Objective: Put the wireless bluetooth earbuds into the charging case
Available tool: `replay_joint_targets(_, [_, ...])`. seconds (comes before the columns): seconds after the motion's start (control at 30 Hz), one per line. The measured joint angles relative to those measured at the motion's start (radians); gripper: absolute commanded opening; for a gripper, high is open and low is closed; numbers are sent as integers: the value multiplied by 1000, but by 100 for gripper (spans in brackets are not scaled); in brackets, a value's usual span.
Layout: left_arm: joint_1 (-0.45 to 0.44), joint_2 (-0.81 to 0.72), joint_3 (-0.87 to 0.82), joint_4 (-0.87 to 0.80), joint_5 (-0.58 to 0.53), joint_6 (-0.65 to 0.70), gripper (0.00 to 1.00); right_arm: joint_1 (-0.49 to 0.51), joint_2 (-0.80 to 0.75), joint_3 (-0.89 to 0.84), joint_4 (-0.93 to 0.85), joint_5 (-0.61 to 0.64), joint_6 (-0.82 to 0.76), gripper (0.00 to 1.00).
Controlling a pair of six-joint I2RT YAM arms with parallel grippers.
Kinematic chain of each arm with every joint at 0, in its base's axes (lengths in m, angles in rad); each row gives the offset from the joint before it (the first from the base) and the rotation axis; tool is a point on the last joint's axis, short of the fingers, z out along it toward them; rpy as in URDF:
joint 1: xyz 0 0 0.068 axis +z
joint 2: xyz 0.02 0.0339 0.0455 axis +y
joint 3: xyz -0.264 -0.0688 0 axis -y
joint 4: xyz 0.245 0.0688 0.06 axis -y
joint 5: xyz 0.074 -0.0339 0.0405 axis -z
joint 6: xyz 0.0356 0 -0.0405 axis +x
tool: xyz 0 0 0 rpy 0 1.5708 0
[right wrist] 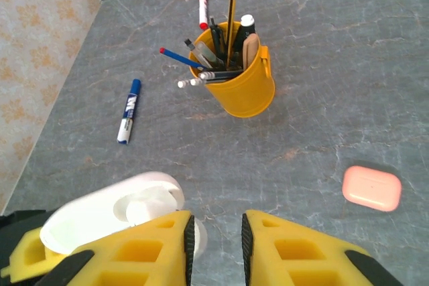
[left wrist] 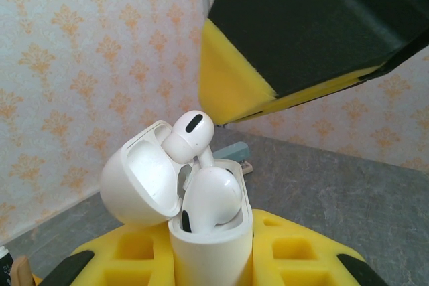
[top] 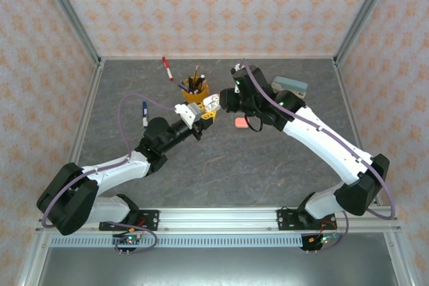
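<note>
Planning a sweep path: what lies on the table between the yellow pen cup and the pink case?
Nothing: the right wrist view shows bare grey table between the yellow pen cup and the pink case.

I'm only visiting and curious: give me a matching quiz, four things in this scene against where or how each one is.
1 white case
2 pink case
3 yellow cup
4 blue marker

a lying shut, right of the cup
b stuffed with pens
c lid open, clamped in the left gripper
d lying loose, left of the cup

Pairs: 1-c, 2-a, 3-b, 4-d
</note>
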Motion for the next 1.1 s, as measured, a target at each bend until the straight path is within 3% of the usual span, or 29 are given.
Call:
replay_joint_targets(0.37, [0,0,0,0,0,0,0,0,-13,13,-12,18,0,28])
replay_joint_targets(1.1, [0,19,0,-4,0,-1,0,-4,102,101,-23,-43,-32,27])
